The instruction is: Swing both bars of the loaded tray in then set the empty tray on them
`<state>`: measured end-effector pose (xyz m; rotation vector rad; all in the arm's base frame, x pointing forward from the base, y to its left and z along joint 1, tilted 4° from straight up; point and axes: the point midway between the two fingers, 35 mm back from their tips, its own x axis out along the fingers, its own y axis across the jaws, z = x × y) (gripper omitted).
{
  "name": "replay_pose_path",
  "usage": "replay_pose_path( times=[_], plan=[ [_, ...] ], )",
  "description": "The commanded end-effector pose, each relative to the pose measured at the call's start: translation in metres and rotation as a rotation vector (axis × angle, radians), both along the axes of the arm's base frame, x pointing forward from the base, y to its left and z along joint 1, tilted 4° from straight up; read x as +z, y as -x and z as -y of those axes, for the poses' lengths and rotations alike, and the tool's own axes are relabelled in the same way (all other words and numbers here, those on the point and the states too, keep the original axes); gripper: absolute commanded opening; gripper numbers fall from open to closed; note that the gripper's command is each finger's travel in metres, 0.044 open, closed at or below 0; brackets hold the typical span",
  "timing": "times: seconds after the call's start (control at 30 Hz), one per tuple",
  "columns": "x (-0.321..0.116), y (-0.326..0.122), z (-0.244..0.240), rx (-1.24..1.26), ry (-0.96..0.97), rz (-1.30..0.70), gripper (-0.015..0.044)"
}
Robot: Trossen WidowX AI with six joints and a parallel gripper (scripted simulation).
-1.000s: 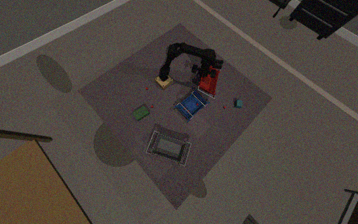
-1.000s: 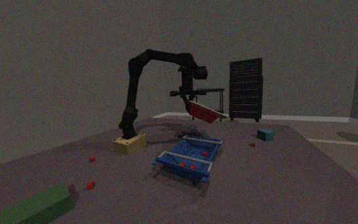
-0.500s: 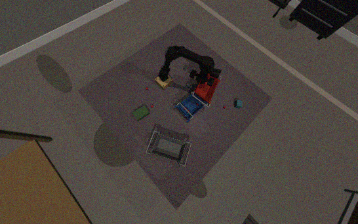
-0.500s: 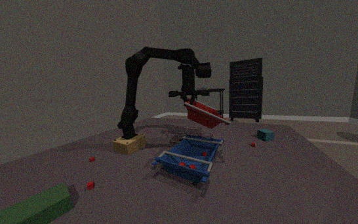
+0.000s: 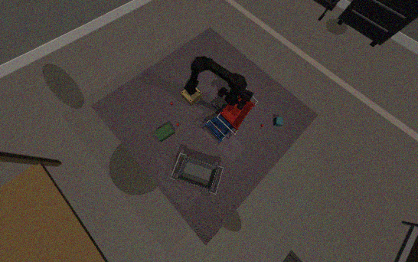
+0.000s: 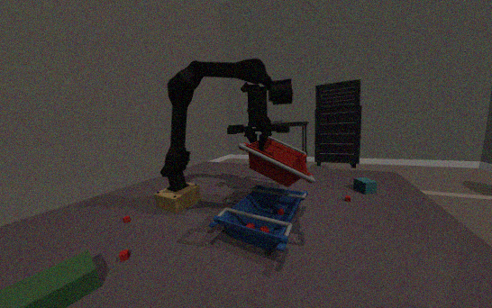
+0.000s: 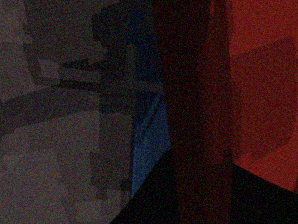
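Note:
The blue loaded tray (image 5: 217, 130) (image 6: 240, 232) (image 7: 150, 165) stands on the table. In the exterior view, its near bar (image 6: 254, 217) and far bar (image 6: 279, 194) lie across its top, with small red blocks (image 6: 250, 226) visible inside. My gripper (image 5: 238, 102) (image 6: 262, 143) (image 7: 182, 157) is shut on a wall of the red empty tray (image 5: 238, 114) (image 6: 275, 171) (image 7: 265, 90). The red tray hangs steeply tilted above the blue tray's far end, apart from it in the exterior view. A white bar (image 6: 276, 162) runs along the red tray's near rim. The fingertips are partly hidden by the red wall.
A green block (image 5: 164, 132) (image 6: 54, 280) lies on the base side. A teal block (image 5: 279, 121) (image 6: 365, 185) stands on the opposite side. Loose red cubes (image 5: 177, 124) (image 6: 124, 255) lie about. A grey crate-like object with white bars (image 5: 177, 166) shows in the top view.

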<state>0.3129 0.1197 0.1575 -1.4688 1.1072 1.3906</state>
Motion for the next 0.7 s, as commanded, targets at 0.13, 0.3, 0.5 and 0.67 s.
replay_pose_path(
  times=[0.13,0.3,0.5,0.67],
  plan=[
    [0.008,-0.010,0.033,-0.100,-0.001,0.029,0.0000],
    [0.009,-0.015,0.053,-0.160,0.002,0.033,0.0000],
    [0.010,-0.017,0.071,-0.214,0.005,0.036,0.0000],
    [0.010,-0.017,0.071,-0.214,0.005,0.036,0.0000]
  ],
)
